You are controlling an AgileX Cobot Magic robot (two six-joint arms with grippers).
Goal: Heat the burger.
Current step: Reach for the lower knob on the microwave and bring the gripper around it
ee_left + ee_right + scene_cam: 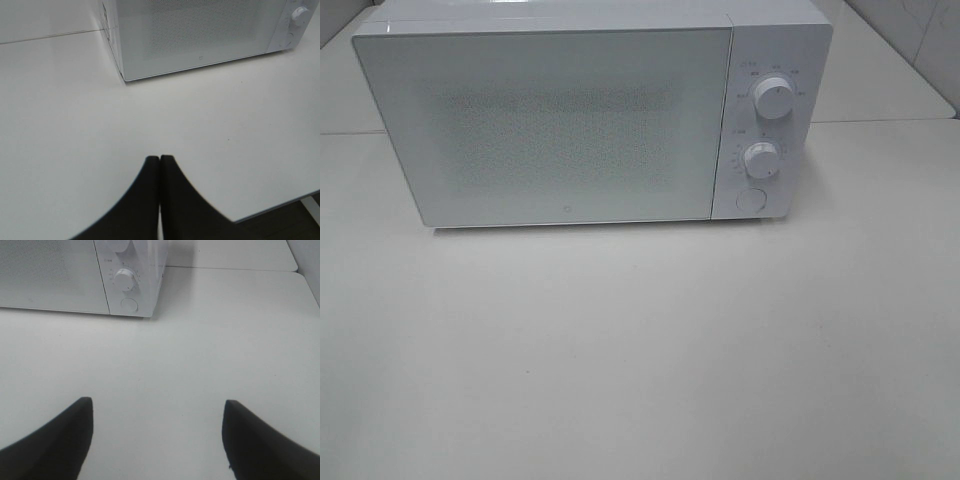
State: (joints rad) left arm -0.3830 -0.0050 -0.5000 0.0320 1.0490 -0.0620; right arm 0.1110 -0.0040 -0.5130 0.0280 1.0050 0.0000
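The burger is out of view in every frame. A white microwave (590,115) stands at the back of the white table with its door closed; it also shows in the left wrist view (200,35) and the right wrist view (80,275). My left gripper (160,160) hangs above bare table in front of the microwave's left corner, shut with its dark fingers pressed together on nothing. Above the table before the control panel, my right gripper (157,407) stands open, its fingers (60,440) wide apart and empty. Neither gripper shows in the exterior high view.
The microwave has two round knobs (774,98) (760,158) and a round button (751,200) on its right panel. The white table (640,350) stretches in front of it. The table's edge (280,205) lies near my left gripper. A wall stands behind.
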